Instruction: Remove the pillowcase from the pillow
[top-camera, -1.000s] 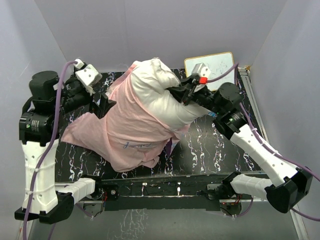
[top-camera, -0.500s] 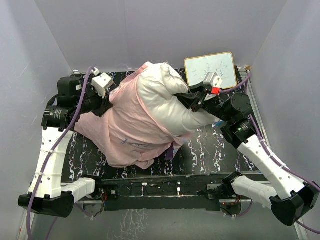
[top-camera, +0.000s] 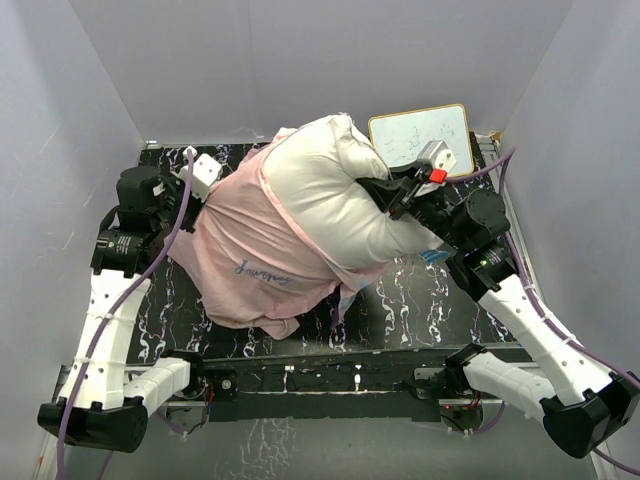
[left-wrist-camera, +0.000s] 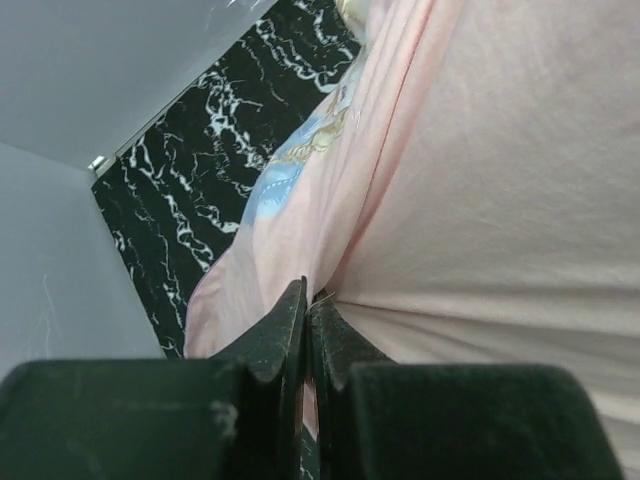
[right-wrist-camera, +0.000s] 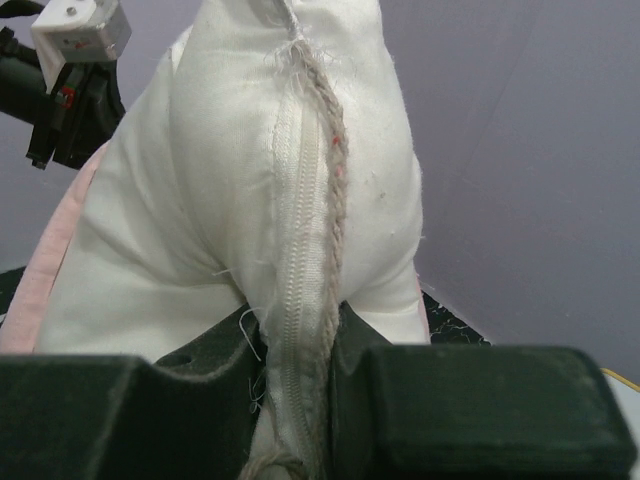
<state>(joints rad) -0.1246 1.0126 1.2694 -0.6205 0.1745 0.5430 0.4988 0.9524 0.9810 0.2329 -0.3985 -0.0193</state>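
Two claws now hold opposite ends of the job. The left claw (left-wrist-camera: 308, 303), spread wide a second ago beside the pillowcase (top-camera: 250, 255), has pressed together on a fold of its pale pink cloth, towards the far-left corner of the tabletop (top-camera: 420, 290). The right claw (right-wrist-camera: 295, 340) pinches the frayed seam of the pillow (top-camera: 335, 190), near the whiteboard (top-camera: 420, 135) at the far-right corner. Roughly half the white pillow shows, with the case bunched over its left part. With both holds set, pulling apart should strip the rest.
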